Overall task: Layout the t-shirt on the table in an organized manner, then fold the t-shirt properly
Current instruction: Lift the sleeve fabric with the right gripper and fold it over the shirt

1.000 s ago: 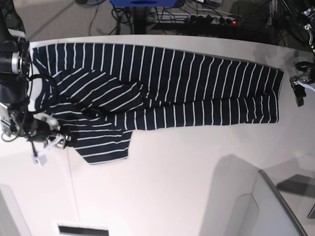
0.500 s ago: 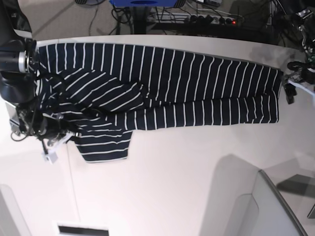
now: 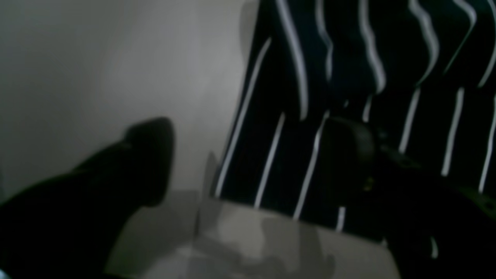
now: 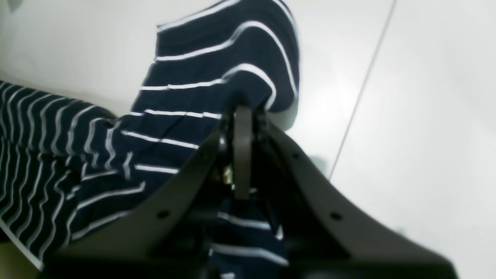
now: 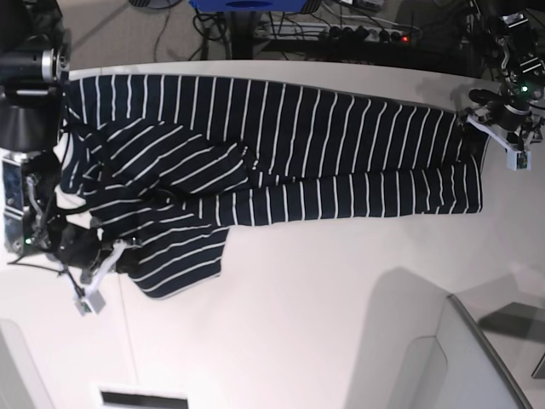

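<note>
A: Right wrist view: right gripper [image 4: 242, 116] clamped on the t-shirt [image 4: 217, 77] sleeve, fabric bunched just beyond its tips

B: Left gripper [image 3: 248, 155] jaws apart, straddling the hem edge over the table [image 3: 97, 58]

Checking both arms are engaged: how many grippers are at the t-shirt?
2. The right gripper is clamped on the t-shirt sleeve; the left gripper hovers at the opposite end.

No text, label, brand, number or sign can be read anywhere in these views.
</note>
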